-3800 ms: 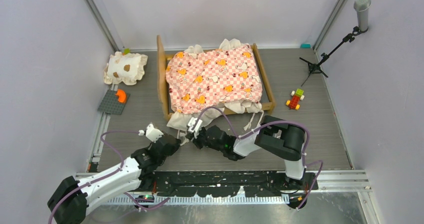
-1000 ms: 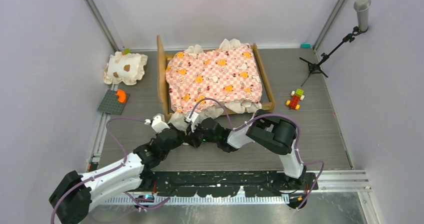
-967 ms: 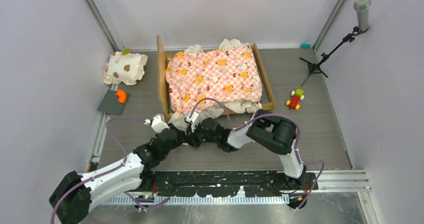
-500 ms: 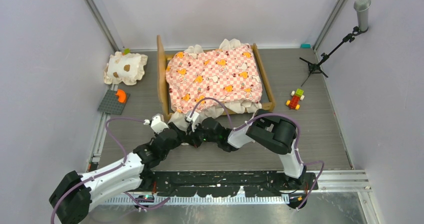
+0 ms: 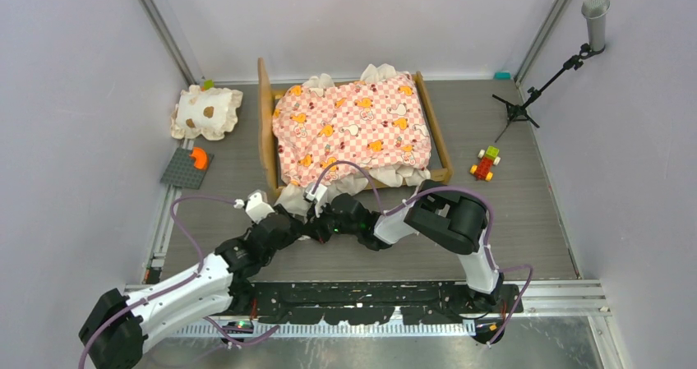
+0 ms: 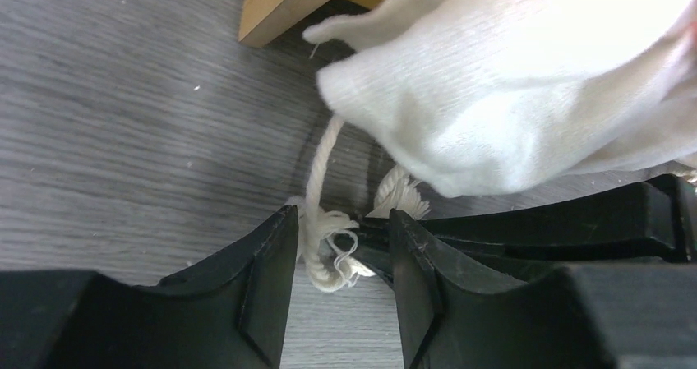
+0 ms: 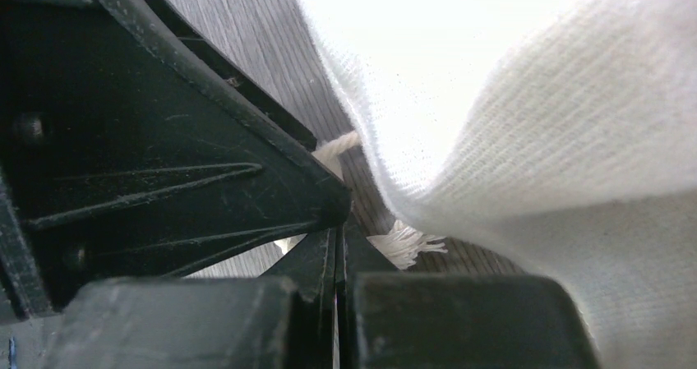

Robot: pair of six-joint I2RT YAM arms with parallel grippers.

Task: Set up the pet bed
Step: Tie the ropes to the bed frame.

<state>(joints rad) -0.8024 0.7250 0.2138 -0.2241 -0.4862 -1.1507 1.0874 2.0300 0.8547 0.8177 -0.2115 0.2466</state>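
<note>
Woodgrain tabletop (image 5: 510, 221), ruffled checkered pet bed (image 5: 353, 126)

Grey table (image 5: 526, 221) — pet bed (image 5: 353, 126), spotted pillow (image 5: 206, 112), baseplate (image 5: 184, 170), toy blocks (image 5: 486, 163).

Pale lilac walls (image 5: 74, 98) enclose grey wood-grain floor (image 5: 526, 213).

— From above we can't see either set of fingertips: the left arm (image 5: 246, 250) and right arm (image 5: 362, 221) cover them by the bed's (image 5: 265, 122) near corner.
— The left wrist view cuts the bed down to one wooden corner, and the ruffle (image 6: 510, 98) runs off to the right.
— The cord's (image 6: 316, 172) upper end is hidden under that ruffle.
— Up close at the right gripper (image 7: 339, 242) the ruffle is a white blur. We can't tell whether the closed tips hold the cord.
— The teal bit (image 5: 502, 76) by the back wall is too small to name.
</note>
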